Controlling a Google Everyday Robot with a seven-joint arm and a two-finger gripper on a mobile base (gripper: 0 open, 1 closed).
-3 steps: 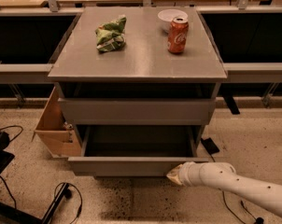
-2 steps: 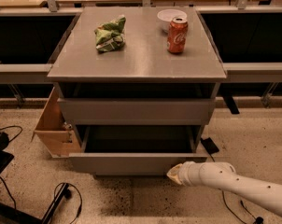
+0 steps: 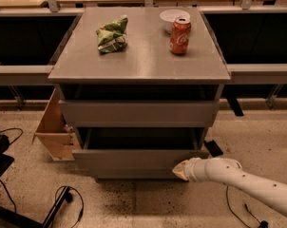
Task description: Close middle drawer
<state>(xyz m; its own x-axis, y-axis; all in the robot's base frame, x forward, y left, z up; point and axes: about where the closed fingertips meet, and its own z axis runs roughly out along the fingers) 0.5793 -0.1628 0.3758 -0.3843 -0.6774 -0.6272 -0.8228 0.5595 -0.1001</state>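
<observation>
The middle drawer (image 3: 134, 158) of the grey cabinet stands pulled out, its plain front facing me and its dark inside (image 3: 141, 139) showing. The taller upper drawer front (image 3: 138, 113) above it is also pulled partway out. A strip of the lowest front (image 3: 134, 173) shows beneath. My gripper (image 3: 180, 170), with a yellowish tip on a white arm coming from the lower right, is shut and empty. It presses against the lower right part of the middle drawer's front.
On the cabinet top (image 3: 138, 61) lie a green chip bag (image 3: 112, 33), a red soda can (image 3: 180, 36) and a white bowl (image 3: 174, 16). A cardboard box (image 3: 54, 132) stands at the cabinet's left. Cables (image 3: 62, 198) lie on the floor at the left.
The middle drawer has slid a little way into the cabinet. My gripper has moved forward with its front.
</observation>
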